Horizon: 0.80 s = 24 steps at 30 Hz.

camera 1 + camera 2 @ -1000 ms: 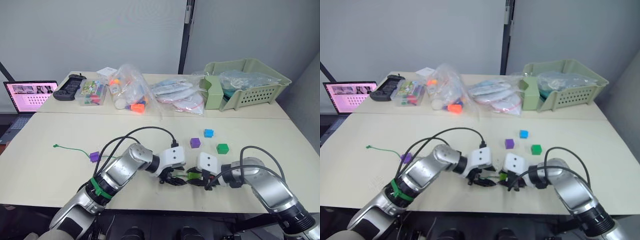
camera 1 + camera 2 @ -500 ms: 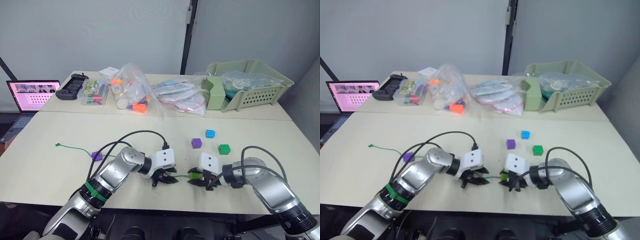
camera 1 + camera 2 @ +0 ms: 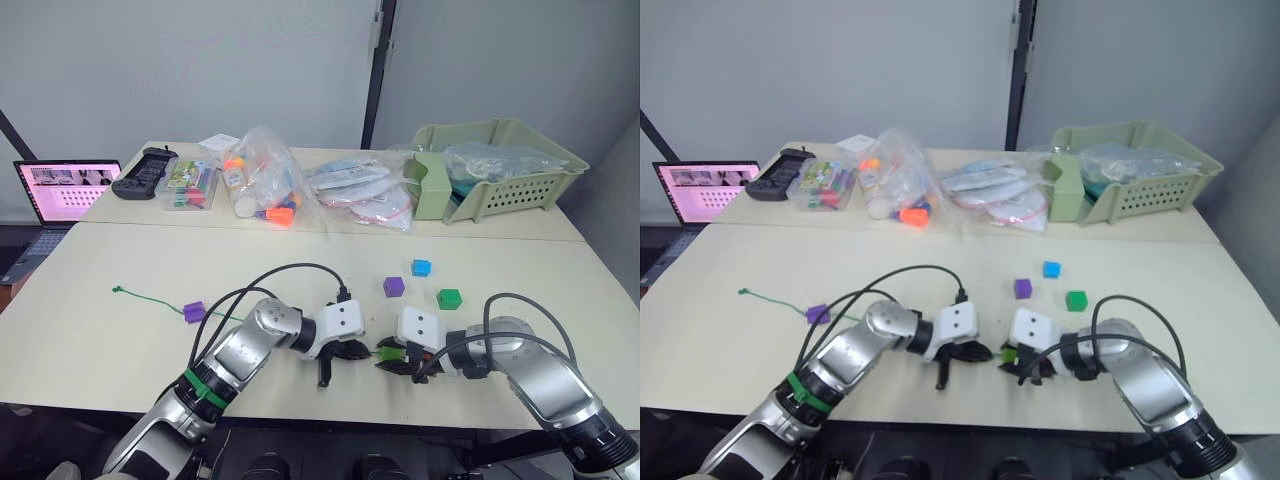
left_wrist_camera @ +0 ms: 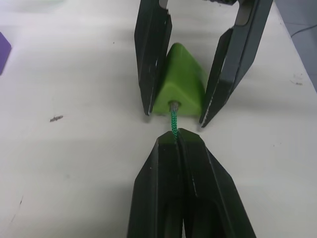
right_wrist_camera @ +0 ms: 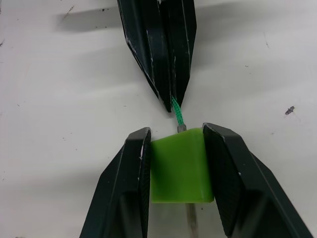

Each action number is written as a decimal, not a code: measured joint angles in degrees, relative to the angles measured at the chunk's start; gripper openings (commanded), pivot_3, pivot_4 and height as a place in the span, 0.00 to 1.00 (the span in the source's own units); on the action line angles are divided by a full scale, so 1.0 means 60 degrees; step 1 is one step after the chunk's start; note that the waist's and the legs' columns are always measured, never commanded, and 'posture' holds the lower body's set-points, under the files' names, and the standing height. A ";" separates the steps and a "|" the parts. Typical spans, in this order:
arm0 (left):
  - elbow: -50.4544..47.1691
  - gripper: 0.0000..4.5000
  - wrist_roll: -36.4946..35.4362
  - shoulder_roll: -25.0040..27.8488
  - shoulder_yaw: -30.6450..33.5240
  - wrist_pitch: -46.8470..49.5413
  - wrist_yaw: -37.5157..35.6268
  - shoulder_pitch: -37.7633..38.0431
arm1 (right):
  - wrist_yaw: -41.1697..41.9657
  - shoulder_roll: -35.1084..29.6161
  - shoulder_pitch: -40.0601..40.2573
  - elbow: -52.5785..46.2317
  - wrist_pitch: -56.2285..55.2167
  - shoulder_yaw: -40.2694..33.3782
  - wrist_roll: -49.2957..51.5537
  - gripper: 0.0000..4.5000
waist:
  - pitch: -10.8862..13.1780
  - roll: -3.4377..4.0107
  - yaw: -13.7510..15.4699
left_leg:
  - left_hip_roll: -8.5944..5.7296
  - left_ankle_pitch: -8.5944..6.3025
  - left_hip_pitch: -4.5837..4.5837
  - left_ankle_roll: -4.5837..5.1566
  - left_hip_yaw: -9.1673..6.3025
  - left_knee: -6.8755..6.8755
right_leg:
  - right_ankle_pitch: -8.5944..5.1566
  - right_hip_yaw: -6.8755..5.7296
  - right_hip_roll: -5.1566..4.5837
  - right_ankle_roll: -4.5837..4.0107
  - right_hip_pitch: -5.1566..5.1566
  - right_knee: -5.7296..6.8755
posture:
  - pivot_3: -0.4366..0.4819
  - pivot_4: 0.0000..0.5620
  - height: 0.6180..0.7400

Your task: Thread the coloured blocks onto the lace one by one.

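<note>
The table [image 3: 120, 260] carries clutter along its far side: a laptop [image 3: 62, 190], clear bags of bits [image 3: 262, 180] and a pale green basket [image 3: 495, 165]. Nearer lie three loose blocks, well apart from the arms: a purple block [image 3: 393, 287], a blue block [image 3: 421, 267] and a dark green block [image 3: 448, 298]. A second purple block [image 3: 193, 311] sits out to the left with the lace [image 3: 150, 299] running through it toward the arms.

At the near edge the two grippers meet tip to tip. The right gripper [image 5: 177, 144] is clamped on the lime block [image 5: 180, 163], one finger on each flat side. The left gripper [image 4: 177, 136] is pinched tight on the lace right at its end, and the stiff tip [image 4: 174, 105] has gone right through the block and sticks out on the right gripper's side.

My guess at the risks: the left fingers grip so close to the block that little length is free to push in, so the tip may come only a little further through the block. Pushing off-axis could buckle the cord or twist the block in the right grip, and letting go to regrip could let the tip slide back out
</note>
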 measured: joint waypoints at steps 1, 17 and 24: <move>0.0000 0.00 0.0003 -0.0029 -0.0005 -0.0002 0.0001 0.0000 | -0.0001 0.0000 0.0000 -0.0002 0.0001 0.0001 0.0001 0.27 | 0.0000 0.0000 -0.0001 | 0.0000 0.0000 0.0000 0.0000 0.0000 0.0000 | 0.0000 0.0000 0.0000 0.0000 0.0000 0.0000 | 0.48 0.27 1.00; -0.0039 0.41 0.0217 -0.0233 -0.0098 0.0174 0.0167 -0.0034 | -0.0043 -0.0001 -0.0009 -0.0034 0.0006 0.0062 -0.0021 0.37 | 0.0000 0.0000 -0.0023 | 0.0001 0.0000 0.0002 0.0000 -0.0001 0.0000 | 0.0000 0.0000 0.0001 0.0001 0.0002 0.0000 | 0.48 0.27 1.00; -0.0294 0.92 0.0163 0.0112 0.0047 0.0292 0.0027 -0.0062 | -0.0248 0.0074 0.0177 -0.0028 0.0176 -0.0103 0.0172 0.93 | 0.0000 0.0000 -0.0019 | 0.0002 0.0000 -0.0002 0.0000 -0.0002 0.0000 | 0.0000 -0.0001 0.0001 0.0001 -0.0001 -0.0001 | 0.48 0.27 1.00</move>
